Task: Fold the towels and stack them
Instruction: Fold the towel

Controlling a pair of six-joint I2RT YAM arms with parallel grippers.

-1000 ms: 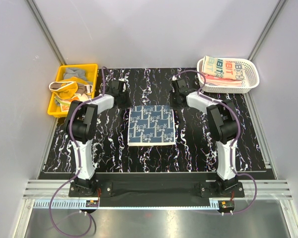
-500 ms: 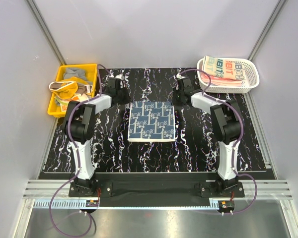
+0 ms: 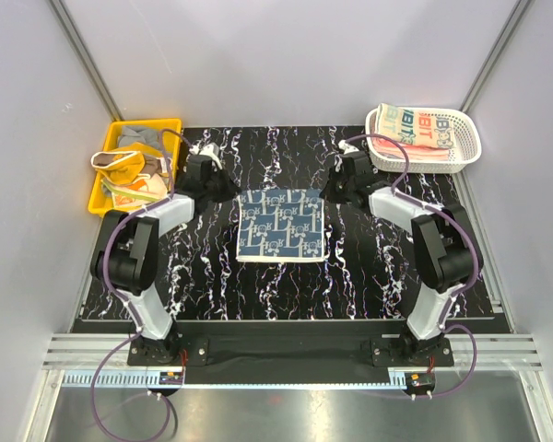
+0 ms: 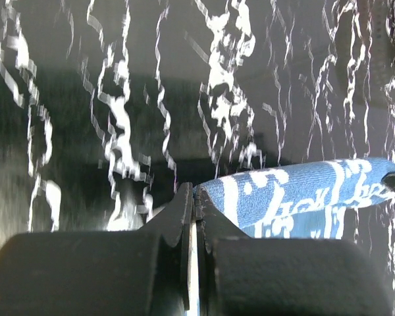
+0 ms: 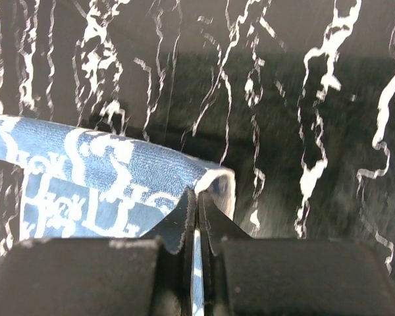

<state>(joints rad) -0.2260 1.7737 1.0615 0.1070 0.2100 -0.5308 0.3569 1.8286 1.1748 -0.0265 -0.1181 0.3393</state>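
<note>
Top external view: showing one navy towel (image 3: 283, 226) lying spread and square at the middle of the table (image 3: 369, 267), between the two arms, with both wrists reaching to its far edge.

Left wrist view: showing the left claw (image 4: 192, 197) pinching shut on the far left corner of the cloth and raising that corner slightly off the surface.

Right wrist view: showing the right claw (image 5: 196, 197) clamping likewise on the far right corner and curling the hem up at the tips.

Handling, judged: being light, soft and limp; sagging between the two grips; gripping well thanks to the looped pile; not breaking or denting.

Holds, judged: taking the two far corners as a pair and pulling the edge taut before carrying it over toward the near edge.

Surroundings: sitting at far right, a white basket (image 3: 470, 147) holding a cream lettered towel (image 3: 422, 124) folded over a pink striped towel (image 3: 407, 145); sitting at far left, a yellow tray (image 3: 101, 198) holding loose cloths (image 3: 134, 157).

Obstructions: seeing nothing on the cloth itself or along its near edge.
</note>
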